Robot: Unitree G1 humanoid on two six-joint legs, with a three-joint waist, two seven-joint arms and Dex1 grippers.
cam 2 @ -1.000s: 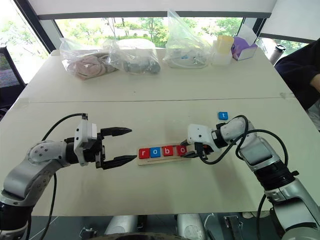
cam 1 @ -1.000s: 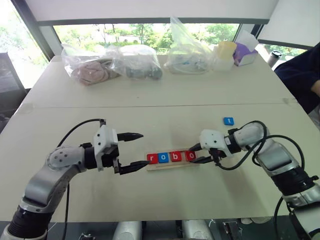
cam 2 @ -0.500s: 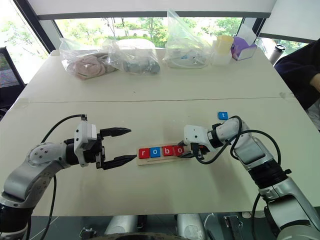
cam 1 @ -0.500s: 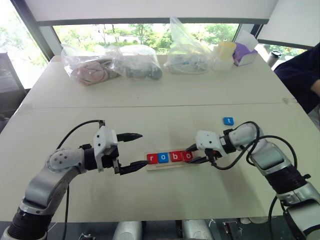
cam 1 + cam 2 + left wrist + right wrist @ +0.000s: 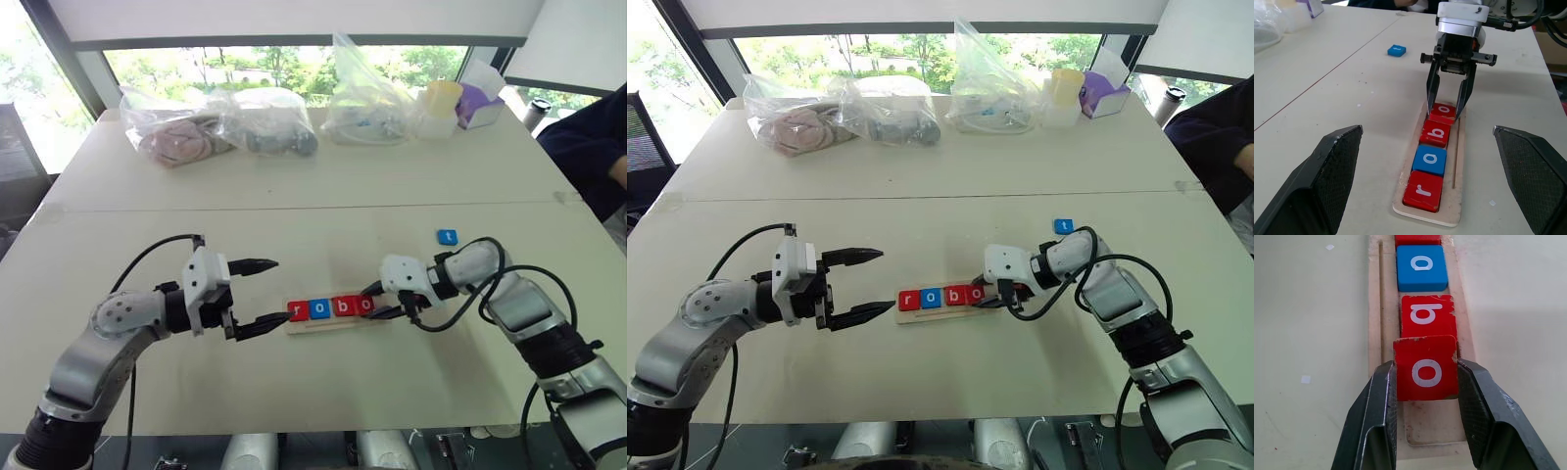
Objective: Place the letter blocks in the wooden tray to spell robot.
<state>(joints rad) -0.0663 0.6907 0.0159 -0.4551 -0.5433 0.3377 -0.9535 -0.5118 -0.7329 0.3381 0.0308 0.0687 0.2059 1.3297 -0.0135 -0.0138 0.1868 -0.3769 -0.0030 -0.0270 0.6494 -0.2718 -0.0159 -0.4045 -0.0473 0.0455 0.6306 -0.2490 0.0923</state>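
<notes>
Fourth tile: red o block [image 5: 1425, 367] pinched by right gripper [image 5: 1447, 102] over wooden tray [image 5: 1458, 161] beside b (left gripper [image 5: 263, 296] wide, empty); next, release, fetch t block [image 5: 447, 237].

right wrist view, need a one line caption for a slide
Right gripper shut on the second red o block, setting it behind r, o, b in the wooden tray.

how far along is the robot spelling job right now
Done: the red r tile, blue o tile and red b tile lie in the long pale wooden tray. In hand: the right tool is shut on the second red o tile, at the fourth spot. Left: the blue t tile lies on the beige table, away from the tray. The left tool is open beside the tray's r end.
</notes>
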